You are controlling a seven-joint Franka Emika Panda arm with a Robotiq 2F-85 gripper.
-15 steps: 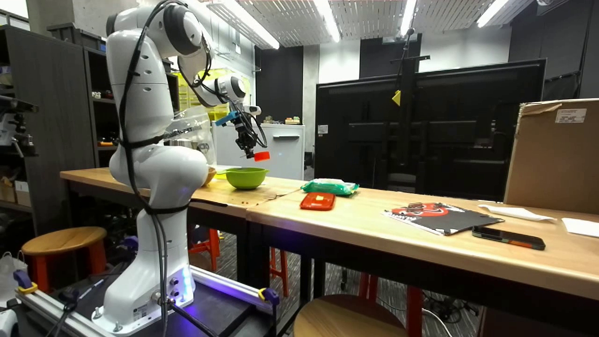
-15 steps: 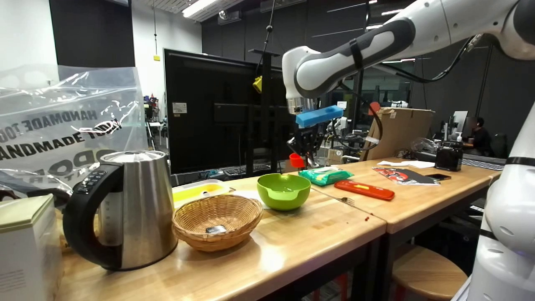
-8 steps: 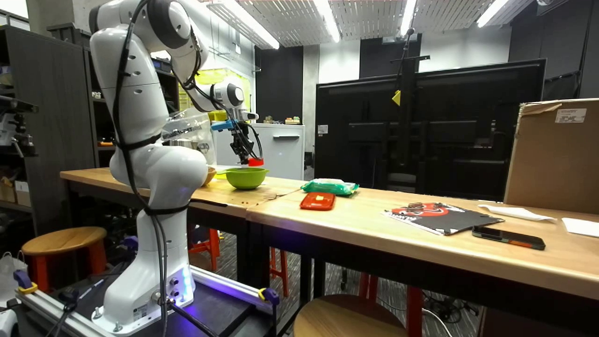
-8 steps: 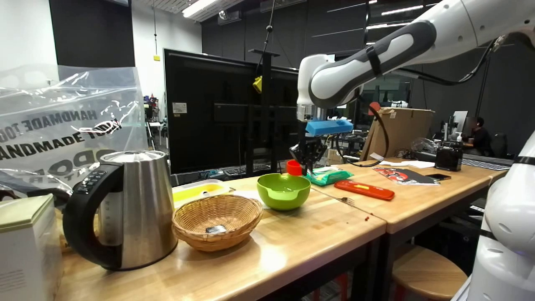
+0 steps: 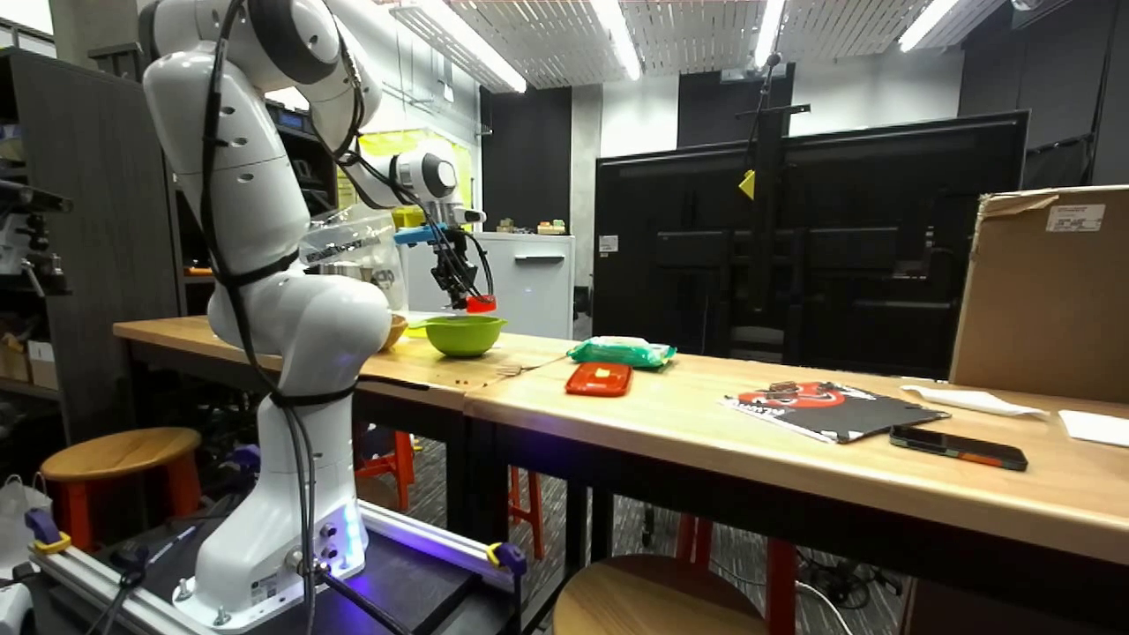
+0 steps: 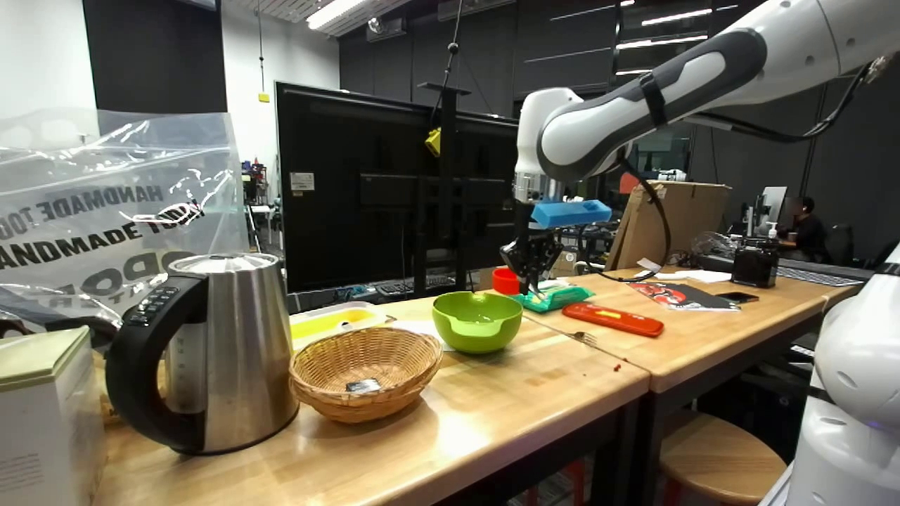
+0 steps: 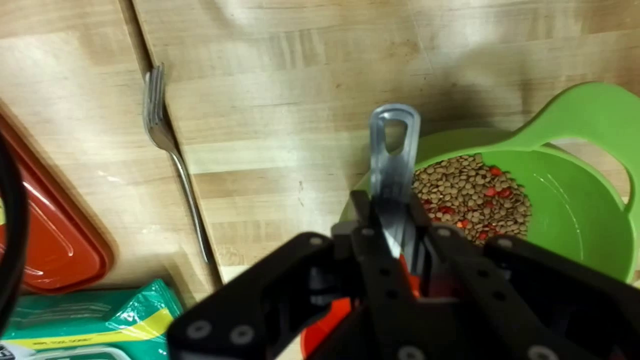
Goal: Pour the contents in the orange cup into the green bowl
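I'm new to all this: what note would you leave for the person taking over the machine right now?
Hand: shut on the handle of the orange cup.
Cup: in the air close to the bowl, roughly level; its inside is hidden.
Bowl: on the table, with brown grains and red bits in it.
Done: cup lifted; the pour looks done, judging by what is in the bowl.
Left: check that the cup is empty, then probably set it down.
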